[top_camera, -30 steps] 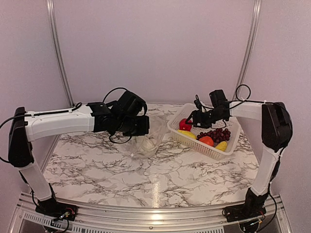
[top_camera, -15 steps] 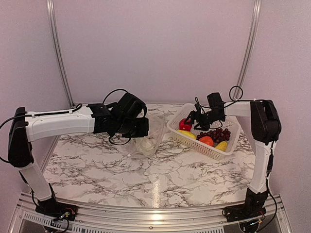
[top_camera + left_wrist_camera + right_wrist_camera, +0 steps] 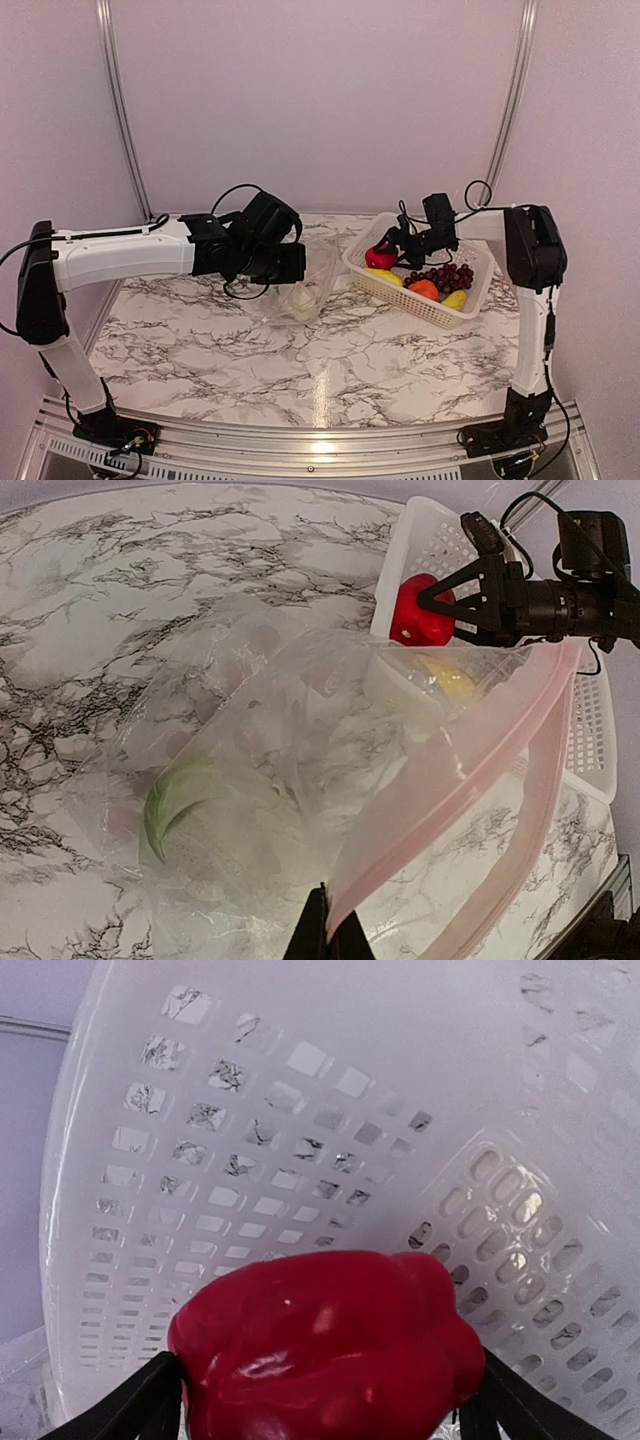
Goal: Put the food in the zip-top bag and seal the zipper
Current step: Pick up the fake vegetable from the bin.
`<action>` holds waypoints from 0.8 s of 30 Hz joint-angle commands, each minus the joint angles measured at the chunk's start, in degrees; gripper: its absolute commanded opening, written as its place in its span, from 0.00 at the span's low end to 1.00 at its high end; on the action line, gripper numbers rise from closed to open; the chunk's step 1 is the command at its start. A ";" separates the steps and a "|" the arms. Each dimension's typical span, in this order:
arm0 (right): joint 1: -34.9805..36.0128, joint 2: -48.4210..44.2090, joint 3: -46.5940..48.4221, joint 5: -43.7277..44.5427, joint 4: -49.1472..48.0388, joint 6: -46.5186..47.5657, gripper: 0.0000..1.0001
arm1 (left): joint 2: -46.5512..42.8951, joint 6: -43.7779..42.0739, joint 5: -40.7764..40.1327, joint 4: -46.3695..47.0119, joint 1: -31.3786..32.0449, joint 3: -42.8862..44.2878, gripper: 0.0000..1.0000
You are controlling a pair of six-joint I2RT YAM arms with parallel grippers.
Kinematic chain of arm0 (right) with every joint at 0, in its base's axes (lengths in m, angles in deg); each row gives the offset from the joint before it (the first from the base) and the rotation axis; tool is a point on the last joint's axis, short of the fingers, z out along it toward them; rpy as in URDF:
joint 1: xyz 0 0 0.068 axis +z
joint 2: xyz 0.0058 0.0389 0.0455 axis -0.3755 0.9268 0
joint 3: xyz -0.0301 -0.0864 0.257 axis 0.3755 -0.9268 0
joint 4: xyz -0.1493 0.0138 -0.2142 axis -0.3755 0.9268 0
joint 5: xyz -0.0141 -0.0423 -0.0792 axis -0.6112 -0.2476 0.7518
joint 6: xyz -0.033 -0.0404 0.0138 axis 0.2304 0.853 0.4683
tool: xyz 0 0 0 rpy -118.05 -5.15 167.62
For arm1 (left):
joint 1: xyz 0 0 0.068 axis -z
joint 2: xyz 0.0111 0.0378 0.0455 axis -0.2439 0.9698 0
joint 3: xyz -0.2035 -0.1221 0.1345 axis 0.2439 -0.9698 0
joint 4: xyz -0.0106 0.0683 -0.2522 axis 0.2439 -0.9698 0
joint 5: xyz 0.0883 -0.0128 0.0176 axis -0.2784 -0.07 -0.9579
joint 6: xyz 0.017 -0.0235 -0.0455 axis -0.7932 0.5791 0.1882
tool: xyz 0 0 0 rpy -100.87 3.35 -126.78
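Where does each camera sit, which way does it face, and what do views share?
Top: above, behind the bases, looking down on the table; both arms show.
Left wrist: looking down over the left gripper, pinching the bag.
Right wrist: close on the pepper between the right gripper's open fingers, basket behind.
Shared: pepper and basket, all three.

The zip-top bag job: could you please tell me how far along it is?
Done: the cauliflower lies inside the zip-top bag. In hand: the left gripper pinches the bag's mouth edge up, and the right gripper is still open around the red pepper in the basket. Left: pepper, grapes, orange piece and yellow pieces to bag, then the zipper, which gapes open.
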 commanded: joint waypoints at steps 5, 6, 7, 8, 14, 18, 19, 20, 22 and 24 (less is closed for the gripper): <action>-1.27 -1.90 -2.91 -4.27 -9.86 -3.68 0.64 | -1.84 0.07 -0.05 -0.55 -0.18 -1.22 0.00; -1.35 -2.71 -3.51 -4.13 -10.32 -3.39 0.61 | -1.84 0.05 -0.10 -0.51 -0.17 -1.32 0.00; -1.40 -3.64 -4.23 -4.06 -10.93 -3.21 0.60 | -1.94 0.05 -0.11 -0.46 -0.18 -1.46 0.00; -1.52 -4.53 -4.92 -4.03 -11.33 -3.11 0.58 | -2.02 0.01 -0.12 -0.50 -0.18 -1.51 0.00; -1.54 -10.99 -9.25 -3.49 -13.51 -0.97 0.48 | -2.23 -0.39 0.03 -0.28 -0.18 -1.58 0.00; -1.53 -15.16 -11.04 -2.42 -13.59 1.35 0.46 | -2.21 -0.51 0.06 -0.22 -0.18 -1.59 0.00; -1.58 -16.39 -11.41 -2.29 -13.52 2.03 0.46 | -2.25 -0.56 0.04 -0.27 -0.18 -1.57 0.00; -1.58 -17.67 -11.91 -2.25 -13.47 2.64 0.45 | -2.25 -0.52 0.01 -0.28 -0.18 -1.58 0.00; -1.48 -20.41 -12.66 -2.54 -13.06 4.01 0.45 | -2.38 -0.57 0.02 -0.28 -0.17 -1.63 0.00; -1.55 -23.39 -13.55 -3.95 -12.90 4.54 0.44 | -2.49 -0.57 -0.09 -0.28 -0.18 -1.65 0.00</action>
